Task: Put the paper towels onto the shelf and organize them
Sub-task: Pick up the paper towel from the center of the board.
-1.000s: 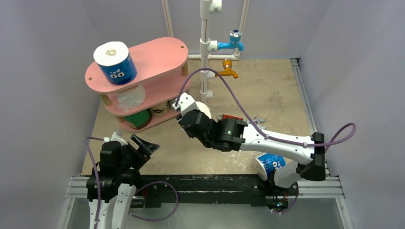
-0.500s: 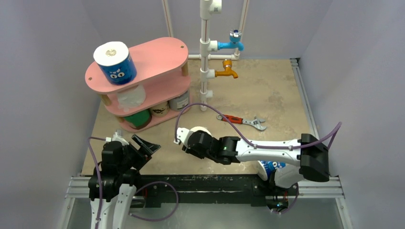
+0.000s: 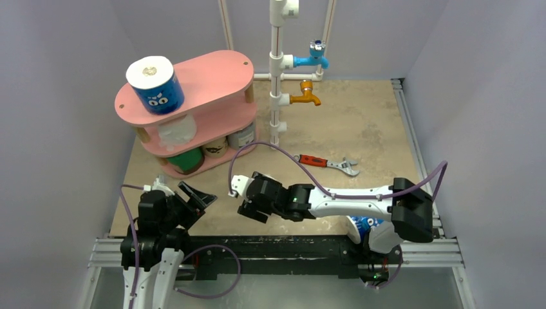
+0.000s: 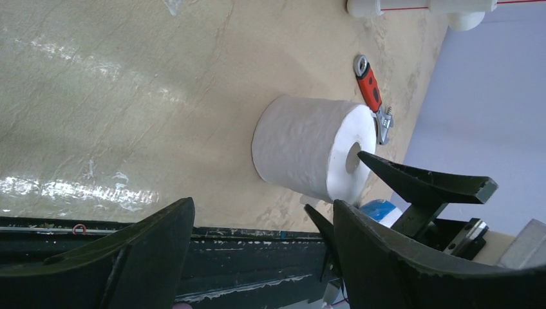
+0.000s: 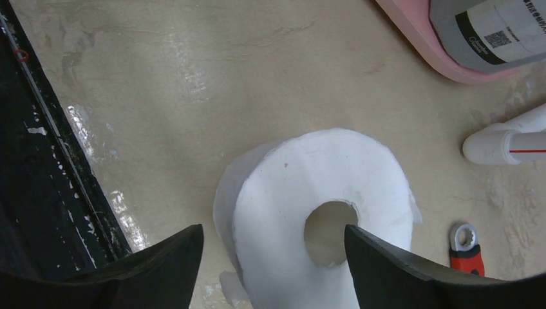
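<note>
Beige table, white roll upright.
Sits between spread fingers of right gripper; ahead of left gripper, likewise spread, empty.

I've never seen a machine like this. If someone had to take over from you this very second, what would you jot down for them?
Left gripper: open and empty, at the near left of the table.
Right gripper: open, right over the bare white roll, which stands on the table in front of the shelf.
Done: two rolls are shelved. The blue roll is on the top tier and the middle-tier white roll is below it. The green container, brown cup and grey container are on the bottom tier.
Left: shelve the bare white roll and the second blue roll at the table's near right edge.
</note>
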Robot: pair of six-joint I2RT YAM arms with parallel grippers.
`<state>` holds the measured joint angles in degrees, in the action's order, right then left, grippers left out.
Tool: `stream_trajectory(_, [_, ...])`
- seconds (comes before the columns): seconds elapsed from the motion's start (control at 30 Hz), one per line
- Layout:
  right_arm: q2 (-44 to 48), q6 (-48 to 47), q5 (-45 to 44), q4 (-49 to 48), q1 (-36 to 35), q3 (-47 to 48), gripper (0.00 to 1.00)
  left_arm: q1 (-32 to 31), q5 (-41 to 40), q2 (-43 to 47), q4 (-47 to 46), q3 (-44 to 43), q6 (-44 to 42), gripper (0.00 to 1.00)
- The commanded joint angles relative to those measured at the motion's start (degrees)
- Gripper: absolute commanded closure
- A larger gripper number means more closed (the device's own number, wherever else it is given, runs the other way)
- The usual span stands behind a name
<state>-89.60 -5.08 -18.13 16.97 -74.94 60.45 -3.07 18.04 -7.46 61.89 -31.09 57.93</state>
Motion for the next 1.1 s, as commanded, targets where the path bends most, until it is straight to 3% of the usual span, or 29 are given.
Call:
stream_trajectory(0.0, [7.6, 2.6, -2.6, 1.6, 0.0, 2.7, 0.20, -0.2, 0.9, 0.5, -0.8, 0.2, -0.2, 0.22])
stream_trajectory(0.1, [14.9, 8.7, -4.4, 0.6, 0.0, 1.0, 0.19, -0.2, 0.8, 0.5, -0.9, 0.3, -0.2, 0.22])
stream_trajectory(0.17, [19.9, 16.4, -11.3, -0.9, 0.3, -1.3, 0.17, -0.2, 0.8, 0.6, -1.1, 0.4, -0.1, 0.22])
stream_trajectory(0.27, [24.1, 38.9, -15.0, 3.8, 4.7, -1.5, 0.13, -0.2, 0.6, 0.7, -1.7, 1.1, 0.5, 0.22])
stream_trajectory(0.37, [24.8, 65.8, -10.8, 12.2, 8.4, -1.0, 0.14, -0.2, 1.0, 0.6, -2.4, 2.0, 1.2, 0.22])
stream_trajectory(0.47, [23.0, 78.5, -7.2, 16.8, 8.4, -1.2, 0.18, -0.2, 1.2, 0.4, -2.3, 2.1, 1.5, 0.22])
stream_trajectory(0.67, [14.9, 83.6, -4.9, 21.1, 8.4, 0.0, 0.19, -0.2, -1.1, 0.5, 0.4, 0.4, 1.3, 0.23])
stream_trajectory(0.83, [15.3, 85.5, -4.5, 17.4, 10.6, -5.7, 0.22, -0.2, -1.9, 0.9, 2.1, -0.1, 1.3, 0.23])
stream_trajectory(1.07, [12.7, 84.2, -2.4, 15.0, 11.9, -6.7, 0.26, -0.3, -2.5, 1.4, 3.6, 0.4, 2.1, 0.23])
